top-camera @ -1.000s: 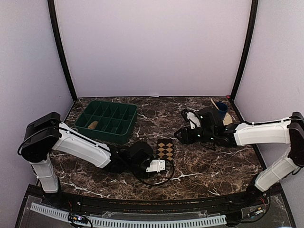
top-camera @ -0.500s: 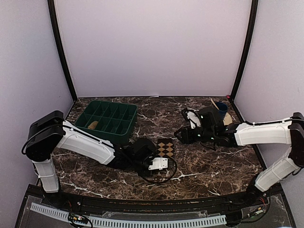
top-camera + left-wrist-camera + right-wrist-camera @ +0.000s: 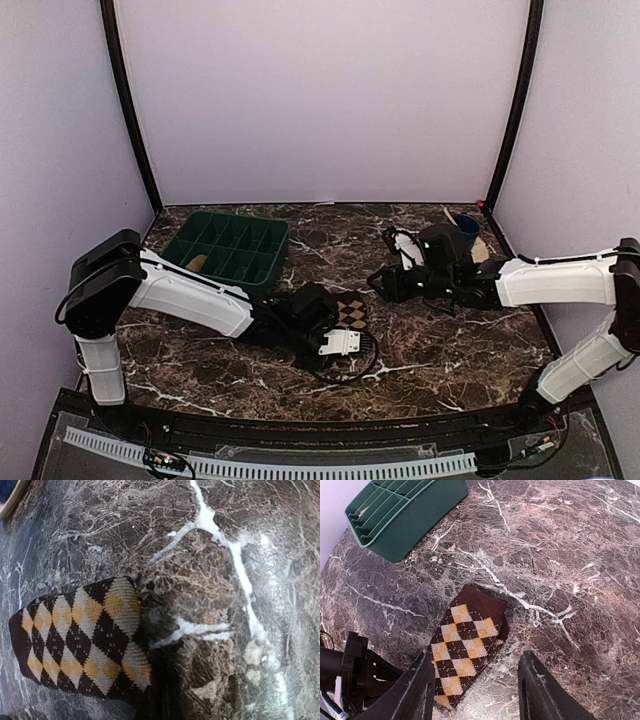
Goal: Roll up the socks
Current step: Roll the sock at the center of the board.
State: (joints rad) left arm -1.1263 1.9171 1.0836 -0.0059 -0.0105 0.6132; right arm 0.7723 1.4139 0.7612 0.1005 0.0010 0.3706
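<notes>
Right tool (image 3: 476, 687) is about half open and gripping nothing, hanging over the bench (image 3: 450, 340) with the checkered sock (image 3: 467, 645) lying flat below its fingers. Left tool (image 3: 333, 318) sits low, right up against that sock, and it's nearly closed. Tan sock (image 3: 196, 263) is over in the green tray (image 3: 262, 278), well apart from both.
</notes>
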